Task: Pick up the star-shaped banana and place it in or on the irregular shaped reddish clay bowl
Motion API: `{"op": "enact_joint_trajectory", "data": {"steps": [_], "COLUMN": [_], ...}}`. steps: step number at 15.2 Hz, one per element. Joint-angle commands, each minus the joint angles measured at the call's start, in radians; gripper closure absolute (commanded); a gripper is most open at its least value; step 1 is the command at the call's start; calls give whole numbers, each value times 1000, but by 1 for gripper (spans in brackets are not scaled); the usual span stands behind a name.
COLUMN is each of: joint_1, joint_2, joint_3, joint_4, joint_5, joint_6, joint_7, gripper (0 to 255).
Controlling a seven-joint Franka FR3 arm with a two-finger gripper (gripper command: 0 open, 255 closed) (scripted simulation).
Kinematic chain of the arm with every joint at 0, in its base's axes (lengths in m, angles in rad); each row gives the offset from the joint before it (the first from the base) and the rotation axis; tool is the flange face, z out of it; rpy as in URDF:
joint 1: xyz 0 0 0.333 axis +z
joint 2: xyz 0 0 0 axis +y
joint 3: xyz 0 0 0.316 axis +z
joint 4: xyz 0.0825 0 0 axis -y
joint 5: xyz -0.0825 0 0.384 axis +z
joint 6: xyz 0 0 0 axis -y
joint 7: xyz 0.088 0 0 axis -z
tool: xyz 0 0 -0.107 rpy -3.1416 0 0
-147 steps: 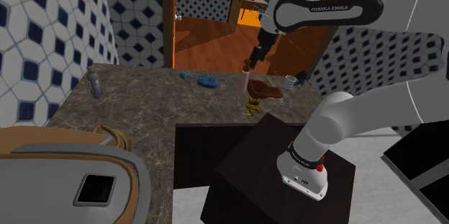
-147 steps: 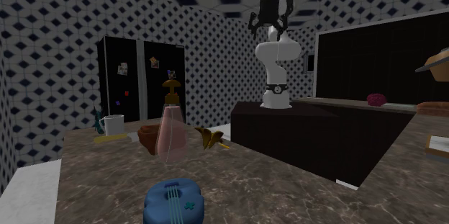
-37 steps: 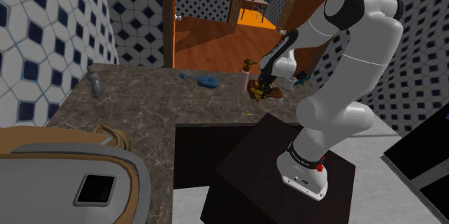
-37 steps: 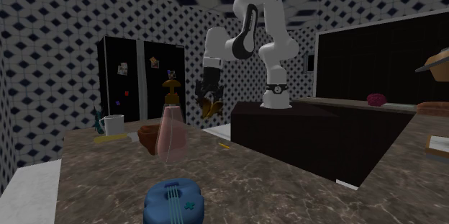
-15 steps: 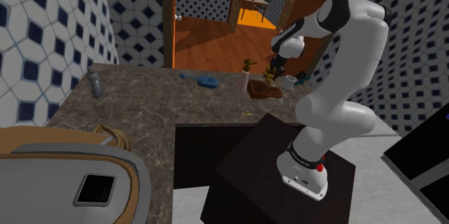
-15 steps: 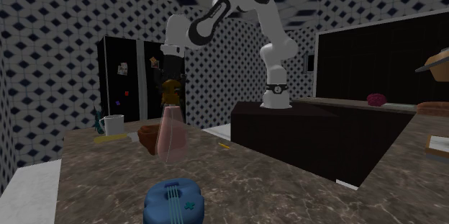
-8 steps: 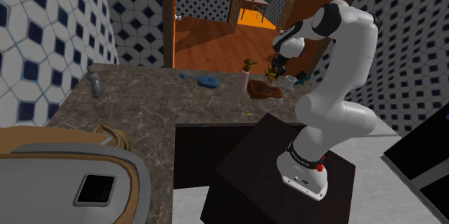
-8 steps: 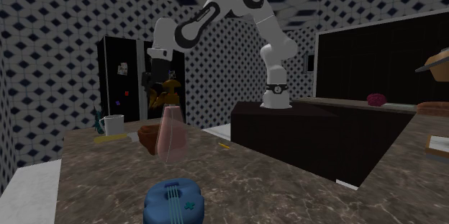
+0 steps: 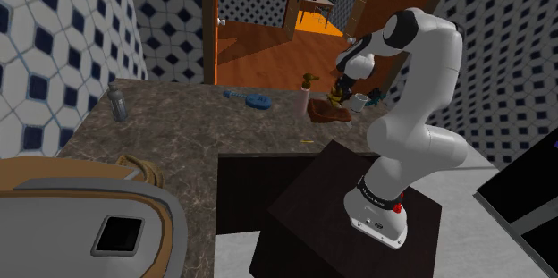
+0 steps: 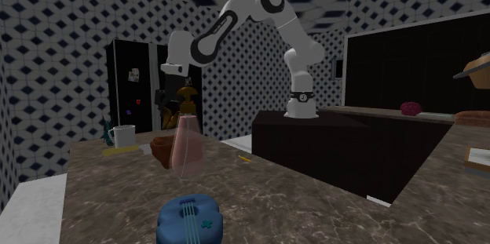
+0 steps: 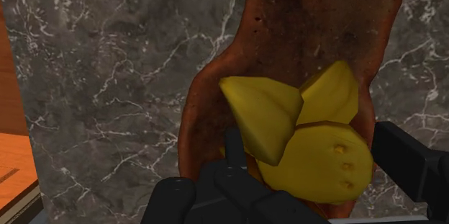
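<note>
2 things near reddish bowl (image 10: 163, 150): pink flask (image 10: 187, 147), white mug (image 10: 123, 136); claw (image 11: 316, 159) grips banana (image 11: 288, 114) above.

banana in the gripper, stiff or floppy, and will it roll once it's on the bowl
Probably stiff: the banana holds its lobed star shape in the gripper. Its blunt lobes likely stop rolling. The bowl beneath looks uneven, so it might settle tilted.

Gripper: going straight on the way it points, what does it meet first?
The reddish-brown bowl. In the wrist view the gripper points straight down into it, and the yellow banana it clasps would likely touch the bowl first. The gap is hard to judge.
</note>
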Motion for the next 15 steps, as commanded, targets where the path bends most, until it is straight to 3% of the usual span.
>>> {"op": "enact_joint_trajectory", "data": {"steps": [1,10,11,15], "joint_1": [0,-1,-1,-1], "joint_2": [19,44,44,44], "joint_3": [1,3,3,3], "joint_4": [1,6,6,6], "joint_5": [1,3,3,3], "joint_6": [19,39,39,39], "joint_7": [-2,-5,-5,-5], "gripper": [255,255,0,0]}}
